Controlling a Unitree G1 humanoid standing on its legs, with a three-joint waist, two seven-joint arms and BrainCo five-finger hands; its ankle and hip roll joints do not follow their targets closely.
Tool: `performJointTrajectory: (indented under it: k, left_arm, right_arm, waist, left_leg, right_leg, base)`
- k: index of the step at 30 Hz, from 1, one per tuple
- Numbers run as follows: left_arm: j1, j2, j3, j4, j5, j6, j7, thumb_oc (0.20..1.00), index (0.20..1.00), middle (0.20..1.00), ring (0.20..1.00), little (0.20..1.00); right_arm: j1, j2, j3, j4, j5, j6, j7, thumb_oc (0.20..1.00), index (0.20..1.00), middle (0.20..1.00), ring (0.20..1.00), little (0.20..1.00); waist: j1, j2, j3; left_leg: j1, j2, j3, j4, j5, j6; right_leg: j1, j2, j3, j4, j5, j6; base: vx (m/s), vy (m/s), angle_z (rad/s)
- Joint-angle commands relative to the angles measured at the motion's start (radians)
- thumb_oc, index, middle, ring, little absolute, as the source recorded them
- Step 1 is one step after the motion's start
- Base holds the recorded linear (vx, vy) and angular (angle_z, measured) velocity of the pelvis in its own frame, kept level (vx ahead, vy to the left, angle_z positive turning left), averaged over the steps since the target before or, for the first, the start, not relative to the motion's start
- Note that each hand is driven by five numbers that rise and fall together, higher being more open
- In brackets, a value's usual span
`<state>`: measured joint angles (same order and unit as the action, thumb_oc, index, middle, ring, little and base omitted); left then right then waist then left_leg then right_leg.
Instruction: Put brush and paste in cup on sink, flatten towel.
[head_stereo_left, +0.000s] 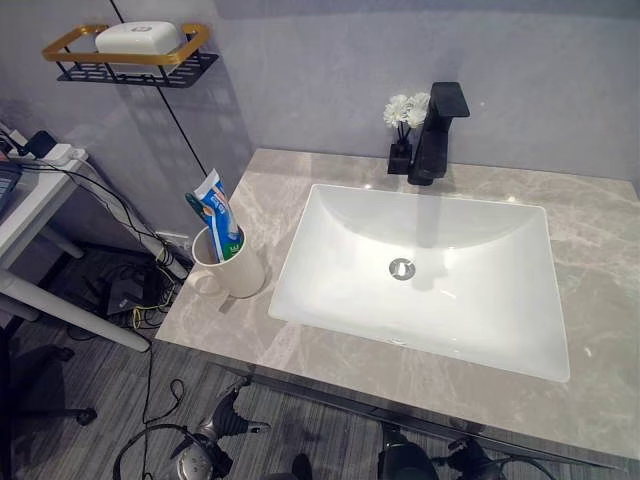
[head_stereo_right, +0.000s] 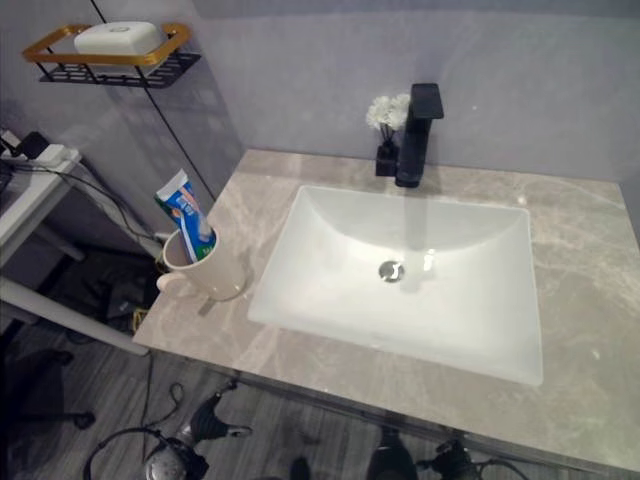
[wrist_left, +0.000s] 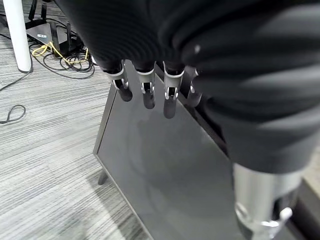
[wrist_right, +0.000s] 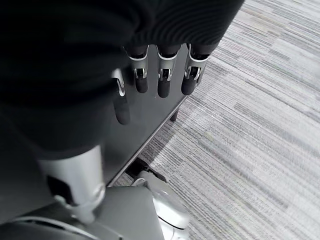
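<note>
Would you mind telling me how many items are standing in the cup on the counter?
2: a toothpaste tube and a toothbrush beside it, both leaning in the cup left of the sink. Anything shorter inside would be hidden.

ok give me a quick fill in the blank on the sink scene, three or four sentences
1. The toothpaste tube stands inside the ____, on the countertop left of the basin.
2. The faucet behind the basin is coloured ____.
3. The small white flowers stand right beside the ____.
4. The wall shelf with the gold rim holds a white ____.

Missing words: cup; black; faucet; case
</note>
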<state>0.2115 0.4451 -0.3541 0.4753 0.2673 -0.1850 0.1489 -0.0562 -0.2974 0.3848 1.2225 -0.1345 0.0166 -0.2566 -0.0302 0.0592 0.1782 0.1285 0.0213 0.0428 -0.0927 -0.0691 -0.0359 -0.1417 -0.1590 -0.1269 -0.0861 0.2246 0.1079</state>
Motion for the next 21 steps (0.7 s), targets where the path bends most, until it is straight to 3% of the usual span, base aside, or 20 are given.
performJointTrajectory:
  k: [1, 7, 9, 15, 16, 18, 20, 21]
  left_arm:
    - [-0.006, 0.106, 0.027, -0.114, -0.065, -0.066, 0.002, 1.000, 1.000, 1.000, 1.000, 1.000]
    - [0.035, 0.170, 0.043, -0.224, -0.114, -0.093, -0.021, 1.000, 1.000, 1.000, 1.000, 1.000]
    - [0.106, 0.274, 0.088, -0.432, -0.251, -0.129, -0.086, 1.000, 1.000, 1.000, 1.000, 1.000]
    - [0.211, 0.402, 0.158, -0.600, -0.447, -0.129, -0.215, 1.000, 1.000, 1.000, 1.000, 1.000]
    - [0.261, 0.458, 0.198, -0.669, -0.546, -0.120, -0.273, 1.000, 1.000, 1.000, 1.000, 1.000]
    - [0.311, 0.464, 0.237, -0.742, -0.718, -0.092, -0.351, 1.000, 1.000, 1.000, 1.000, 1.000]
    - [0.335, 0.488, 0.265, -0.791, -0.767, -0.086, -0.373, 1.000, 1.000, 1.000, 1.000, 1.000]
    - [0.345, 0.505, 0.298, -0.820, -0.798, -0.088, -0.384, 0.793, 0.793, 0.793, 0.793, 0.793]
  right_arm:
    - [-0.200, 0.014, 0.025, -0.069, -0.087, -0.091, -0.007, 1.000, 1.000, 1.000, 1.000, 1.000]
    - [-0.209, 0.028, 0.022, -0.042, -0.100, -0.081, -0.004, 1.000, 1.000, 1.000, 1.000, 1.000]
    - [-0.202, 0.023, -0.007, -0.024, -0.088, -0.070, -0.003, 1.000, 1.000, 1.000, 1.000, 1.000]
    - [-0.192, 0.017, -0.023, -0.015, -0.090, -0.058, 0.011, 1.000, 1.000, 1.000, 1.000, 1.000]
    - [-0.190, 0.010, -0.028, -0.008, -0.100, -0.049, 0.025, 1.000, 1.000, 1.000, 1.000, 1.000]
    - [-0.185, 0.011, -0.033, -0.002, -0.111, -0.040, 0.039, 1.000, 1.000, 1.000, 1.000, 1.000]
    - [-0.175, 0.010, -0.034, -0.006, -0.118, -0.043, 0.049, 1.000, 1.000, 1.000, 1.000, 1.000]
    - [-0.164, 0.008, -0.040, -0.012, -0.117, -0.043, 0.052, 1.000, 1.000, 1.000, 1.000, 1.000]
  waist:
    - [0.053, -0.053, -0.006]
    - [0.077, -0.053, 0.000]
    - [0.101, -0.041, 0.006]
    - [0.104, -0.029, -0.001]
    - [0.108, -0.019, -0.006]
    - [0.117, -0.012, -0.012]
    - [0.119, -0.012, -0.016]
    - [0.116, -0.010, -0.019]
  left_leg:
    - [-0.062, -0.097, -0.025, 0.067, -0.036, 0.057]
    - [-0.073, -0.117, -0.056, 0.053, -0.020, 0.063]
    - [-0.080, -0.140, -0.078, 0.051, -0.016, 0.071]
    - [-0.079, -0.152, -0.079, 0.050, -0.017, 0.076]
    - [-0.077, -0.157, -0.079, 0.049, -0.018, 0.077]
    - [-0.077, -0.158, -0.081, 0.046, -0.015, 0.077]
    - [-0.075, -0.159, -0.078, 0.043, -0.015, 0.077]
    - [-0.074, -0.158, -0.072, 0.043, -0.016, 0.077]
  right_leg:
    - [0.001, -0.083, 0.016, 0.051, -0.019, 0.098]
    - [0.003, -0.118, -0.017, 0.056, -0.001, 0.114]
    - [0.005, -0.146, -0.040, 0.061, 0.012, 0.126]
    - [0.006, -0.157, -0.043, 0.055, 0.028, 0.132]
    - [0.007, -0.162, -0.045, 0.047, 0.041, 0.137]
    - [0.008, -0.166, -0.051, 0.036, 0.048, 0.138]
    - [0.008, -0.166, -0.050, 0.029, 0.055, 0.139]
    - [0.004, -0.165, -0.045, 0.027, 0.058, 0.139]
  base:
    - [-0.04, 0.014, 0.26]
    - [-0.05, 0.035, 0.26]
    - [-0.06, 0.091, 0.36]
    - [0.00, 0.050, 0.16]
    - [0.00, 0.030, 0.05]
    - [0.00, 0.027, 0.05]
    - [0.00, 0.006, 0.02]
    - [0.00, 0.000, 0.00]
